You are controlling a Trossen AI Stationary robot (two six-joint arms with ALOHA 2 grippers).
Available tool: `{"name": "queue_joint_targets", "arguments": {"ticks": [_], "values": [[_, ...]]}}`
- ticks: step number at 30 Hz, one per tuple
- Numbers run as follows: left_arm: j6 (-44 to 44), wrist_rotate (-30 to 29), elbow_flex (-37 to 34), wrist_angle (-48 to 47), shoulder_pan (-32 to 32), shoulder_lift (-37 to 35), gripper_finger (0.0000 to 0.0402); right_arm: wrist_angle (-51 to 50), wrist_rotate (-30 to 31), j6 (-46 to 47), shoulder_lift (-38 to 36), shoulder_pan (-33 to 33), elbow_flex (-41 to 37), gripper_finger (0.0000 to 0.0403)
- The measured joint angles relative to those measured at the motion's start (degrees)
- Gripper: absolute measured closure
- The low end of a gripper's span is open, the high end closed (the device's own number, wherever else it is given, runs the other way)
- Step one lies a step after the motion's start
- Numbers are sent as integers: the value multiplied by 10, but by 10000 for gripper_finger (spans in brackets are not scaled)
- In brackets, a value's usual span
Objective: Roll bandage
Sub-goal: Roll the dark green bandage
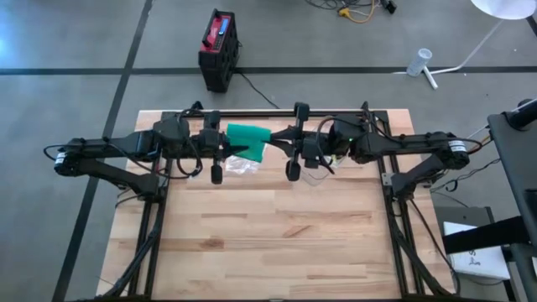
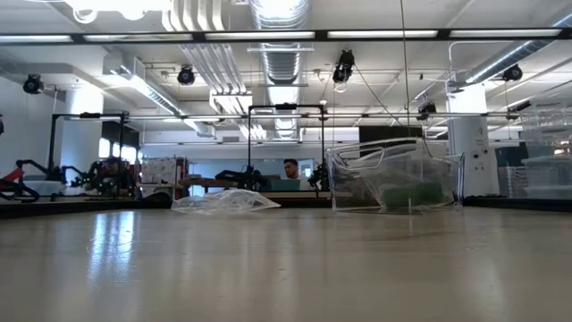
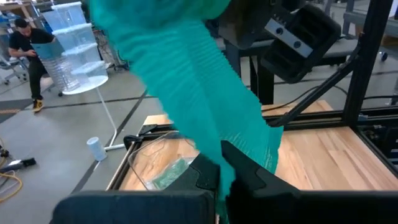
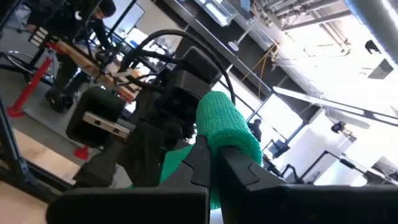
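Wooden table [image 1: 277, 235] beneath both arms. Green bandage [image 1: 248, 139] stretched between left gripper [image 1: 243, 151] and right gripper [image 1: 273, 137], both clamped on it. Plastic wrapper [image 1: 241, 166] lay under left gripper. Person [image 3: 28, 53] seated beyond table.

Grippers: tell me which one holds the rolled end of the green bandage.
The right gripper: its fingers pinch the rolled end, while the left gripper clamps the bandage's flat loose strip.

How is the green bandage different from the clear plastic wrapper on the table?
The bandage is green cloth you cannot see through; the plastic wrapper is clear and crinkly.
The bandage is held up off the table between the left gripper and the right gripper, both shut on it; the wrapper lies loose on the wooden table, untouched.
Both are soft and sit near the table's far edge.
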Motion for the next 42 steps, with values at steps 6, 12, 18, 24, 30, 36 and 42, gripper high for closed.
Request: {"name": "queue_joint_targets", "arguments": {"ticks": [6,12,18,24,30,36,42], "values": [[-10,0,0,1,0,0,401,-11,8,-4,0,-2,-2,403],[-10,1,0,23,0,-2,401,-16,8,-10,0,-2,-10,403],[-22,36,0,27,0,-9,401,-18,7,-20,0,-5,-18,403],[-29,60,0,18,0,-11,402,-10,8,-16,0,-6,-18,403],[-28,60,0,14,0,-11,401,-9,6,6,0,-6,-12,403],[-27,57,0,13,0,-11,401,9,-19,48,0,-6,-12,403],[-25,49,0,10,0,-8,401,26,-32,105,-1,-6,-12,403]]}}
